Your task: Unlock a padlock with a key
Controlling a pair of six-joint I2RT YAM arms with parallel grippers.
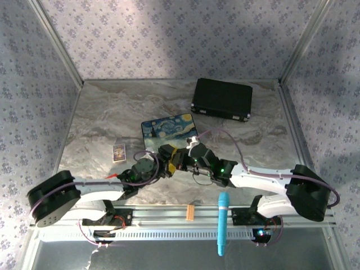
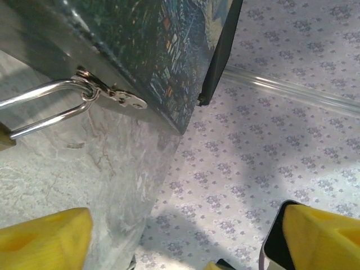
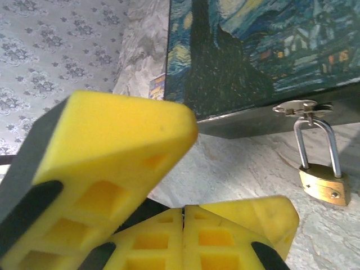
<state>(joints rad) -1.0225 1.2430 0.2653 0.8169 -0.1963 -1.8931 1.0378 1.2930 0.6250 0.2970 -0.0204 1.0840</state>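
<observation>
On the box [image 3: 253,56] hasp [image 3: 301,107], padlock [image 3: 324,184] points shackle-first; left gripper [image 2: 183,239] spread, right gripper [image 3: 181,222] closed.

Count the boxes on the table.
2. The painted box lies mid-table, just beyond where the arms meet. The black case sits behind it, toward the far right. The arms may hide something smaller beneath them.

Held, on the grey marbled desk [image 1: 107,112]: a Starry Night painted box [image 1: 169,128] mid-surface, a black case [image 1: 222,99] close to it at the far right, and a small printed card [image 1: 118,153] left of the box. Also bore the brass padlock [image 3: 324,184], hooked through the box's hasp [image 3: 301,107].
</observation>
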